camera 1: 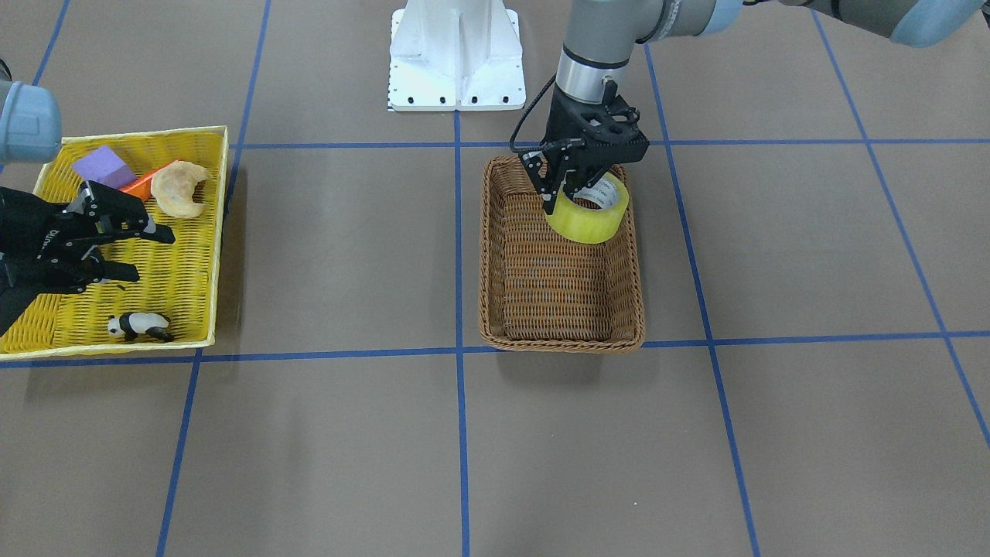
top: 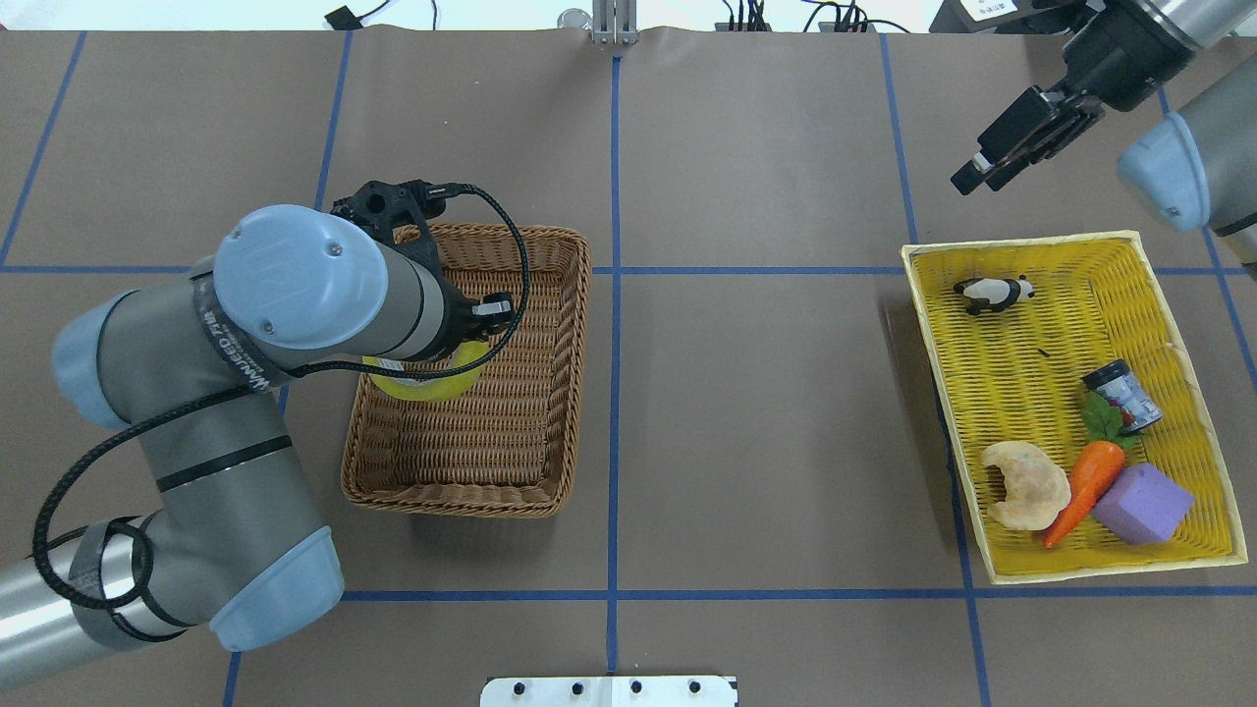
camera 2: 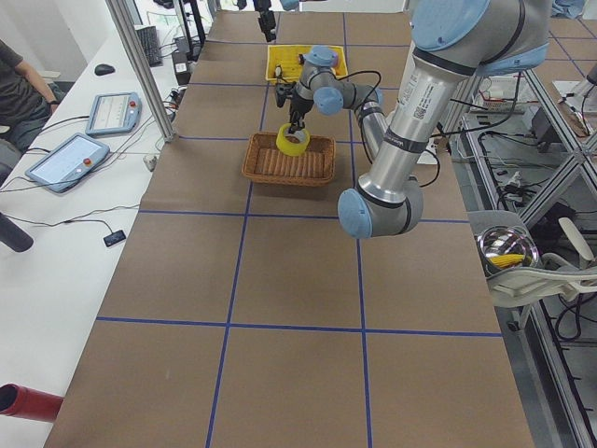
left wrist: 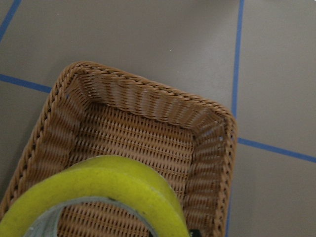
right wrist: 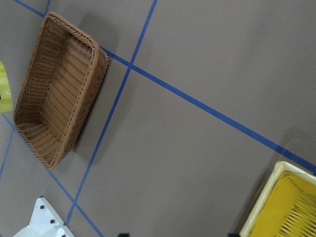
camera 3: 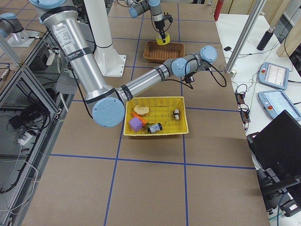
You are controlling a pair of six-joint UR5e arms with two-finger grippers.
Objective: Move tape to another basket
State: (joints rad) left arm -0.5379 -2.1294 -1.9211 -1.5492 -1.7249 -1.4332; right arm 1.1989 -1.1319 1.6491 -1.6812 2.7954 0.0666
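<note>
My left gripper (camera 1: 564, 197) is shut on the yellow tape roll (camera 1: 592, 216), one finger inside its white core. It holds the roll tilted above the end of the brown wicker basket (camera 1: 495, 255) nearest my base. In the overhead view my left arm hides most of the tape (top: 424, 385) over the basket (top: 471, 462). The left wrist view shows the tape (left wrist: 103, 190) above the basket floor (left wrist: 143, 133). My right gripper (camera 1: 151, 255) is open and empty, hovering by the yellow tray (camera 1: 193, 255); it also shows in the overhead view (top: 977, 177).
The yellow tray (top: 923, 324) holds a toy panda (top: 994, 293), a small can (top: 1121, 395), a carrot (top: 1085, 479), a croissant (top: 1026, 483) and a purple block (top: 1141, 504). The white robot base (camera 1: 456, 62) stands behind the basket.
</note>
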